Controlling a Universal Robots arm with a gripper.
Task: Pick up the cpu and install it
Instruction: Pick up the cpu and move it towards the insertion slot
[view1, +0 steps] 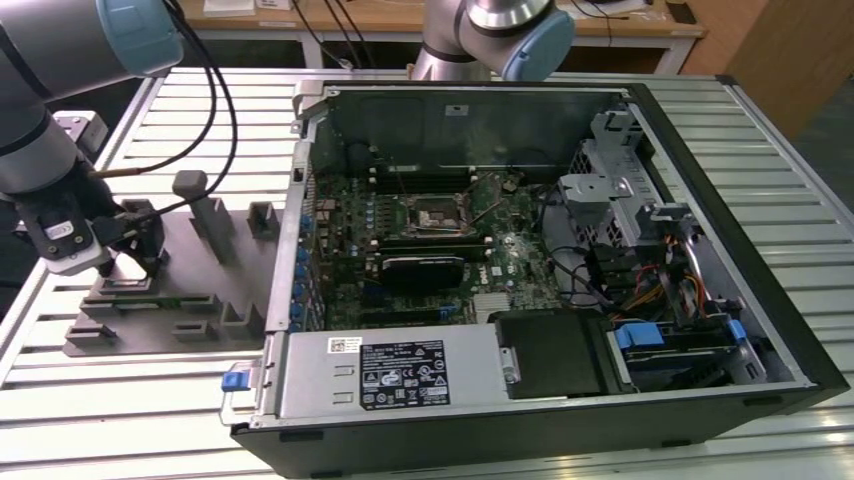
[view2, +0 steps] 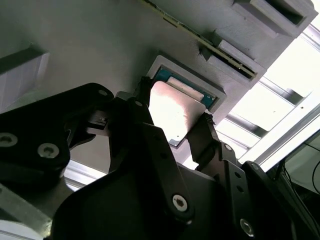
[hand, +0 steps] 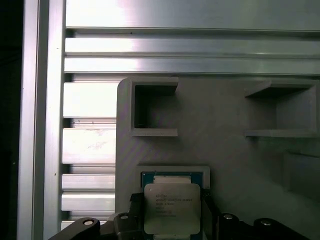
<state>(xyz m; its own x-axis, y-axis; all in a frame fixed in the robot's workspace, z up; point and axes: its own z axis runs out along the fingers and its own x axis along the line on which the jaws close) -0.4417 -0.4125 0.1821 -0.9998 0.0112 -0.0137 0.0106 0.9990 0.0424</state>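
Black gripper (view2: 175, 102) fingers (view2: 142, 97) clamp opposite edges of the cpu (view2: 176, 112), seen in both wrist views. It lies flat, metal top up, squarish, no clear long axis, in a recess of the grey fixture (view1: 200, 270). Exterior view puts this at frame left, with the open computer case (view1: 561, 250) just beside, centre-right.

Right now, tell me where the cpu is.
In the first wrist view the cpu lies in a square pocket of the grey fixture, with the gripper right over it, to the exterior view's left of the computer case.
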